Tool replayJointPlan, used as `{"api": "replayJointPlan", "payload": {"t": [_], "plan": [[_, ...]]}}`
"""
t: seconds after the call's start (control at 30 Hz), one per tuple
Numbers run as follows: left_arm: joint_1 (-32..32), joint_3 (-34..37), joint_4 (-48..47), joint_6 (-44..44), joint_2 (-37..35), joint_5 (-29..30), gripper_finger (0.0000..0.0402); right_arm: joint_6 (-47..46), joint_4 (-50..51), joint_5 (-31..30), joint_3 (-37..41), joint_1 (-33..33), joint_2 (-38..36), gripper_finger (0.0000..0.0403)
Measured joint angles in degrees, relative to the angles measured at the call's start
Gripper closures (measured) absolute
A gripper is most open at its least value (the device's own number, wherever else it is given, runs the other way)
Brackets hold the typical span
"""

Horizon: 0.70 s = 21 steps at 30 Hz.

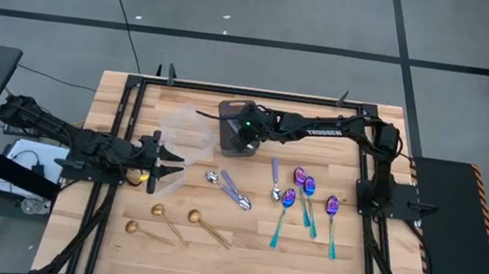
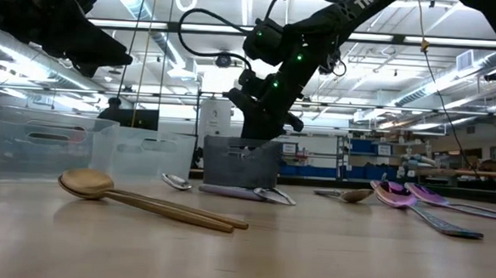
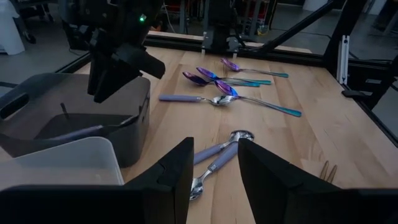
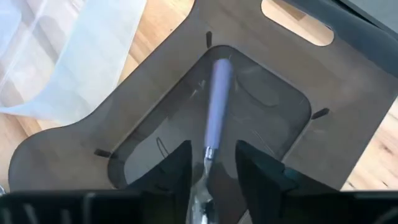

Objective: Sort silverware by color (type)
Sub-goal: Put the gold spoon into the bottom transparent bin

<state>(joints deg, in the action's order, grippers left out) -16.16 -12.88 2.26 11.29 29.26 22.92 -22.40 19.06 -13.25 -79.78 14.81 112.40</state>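
My right gripper (image 1: 244,140) hangs open, pointing down, over the dark grey tray (image 1: 229,112) at the table's far middle. A silver spoon with a lavender handle (image 4: 217,93) lies inside the tray, its bowl end between my fingers without visible touch. My left gripper (image 1: 174,168) is open and level at the table's left, beside the clear tubs (image 1: 175,128). In front of it lie two lavender-handled silver spoons (image 3: 214,158). Another silver spoon (image 1: 274,176) lies farther right. Several purple-bowled, teal-handled spoons (image 1: 305,197) lie at the right. Four gold spoons (image 1: 178,223) lie near the front.
The clear tubs (image 3: 62,165) stand against the tray's left side (image 3: 134,109). Dark frame rails (image 1: 122,130) run along the table's left, right and far edges. The right arm's base (image 1: 388,198) stands at the right edge. Bare wood shows near the front right.
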Motion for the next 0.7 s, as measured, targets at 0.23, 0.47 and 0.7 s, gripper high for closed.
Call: {"api": "replayJointPlan", "payload": {"t": [0.23, 0.47, 0.7], "plan": [[0.0, 0.0, -0.88, 0.0, -0.02, 0.0, 0.0269, 2.58, -0.22, -0.08, 0.06, -0.49, -3.85, 0.0226], [0.24, 0.0, -1.43, 0.28, 0.0, 0.15, 0.0269, 7.26, -0.83, -4.11, 0.06, -7.07, -9.07, 0.0234], [-0.57, 0.0, -6.72, 9.44, 0.01, -1.43, 0.0269, 10.37, -9.89, -7.99, 0.83, -16.33, -8.37, 0.0236]]}}
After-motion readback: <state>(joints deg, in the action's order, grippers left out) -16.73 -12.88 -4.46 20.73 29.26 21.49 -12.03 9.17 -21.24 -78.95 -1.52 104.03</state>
